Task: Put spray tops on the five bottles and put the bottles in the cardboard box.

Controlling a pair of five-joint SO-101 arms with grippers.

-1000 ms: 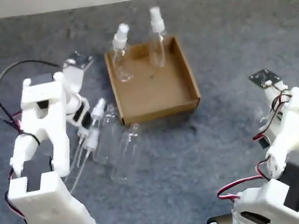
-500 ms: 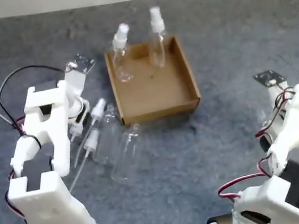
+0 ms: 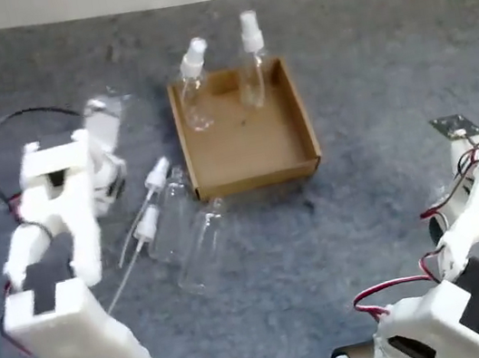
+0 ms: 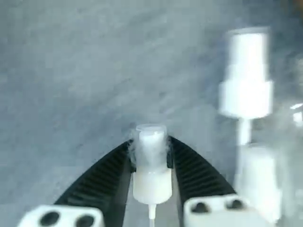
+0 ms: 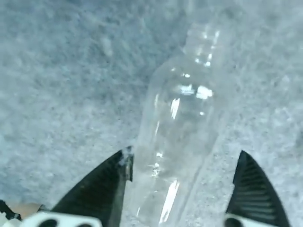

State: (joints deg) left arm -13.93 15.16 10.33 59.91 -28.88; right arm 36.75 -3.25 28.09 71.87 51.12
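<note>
Left wrist view: left claw [image 4: 151,144] is clenching a spray top [image 4: 151,177] by its white collar, with the thin dip tube hanging below. It is light, rigid plastic. The tube probably bends easily, so the collar is the place to hold.

Right wrist view: right claw [image 5: 184,155] is standing spread on either side of a clear bottle [image 5: 182,109] over the grey counter [image 5: 57,71]. The bottle looks empty, thin-walled and slick, and likely dents if squeezed. Grip mid-body, gently.

High view: two lying bottles [image 3: 203,247] are resting at 7 o'clock of the cardboard box [image 3: 308,135]. Two capped bottles [image 3: 195,104] are standing at its 12 o'clock edge.
</note>
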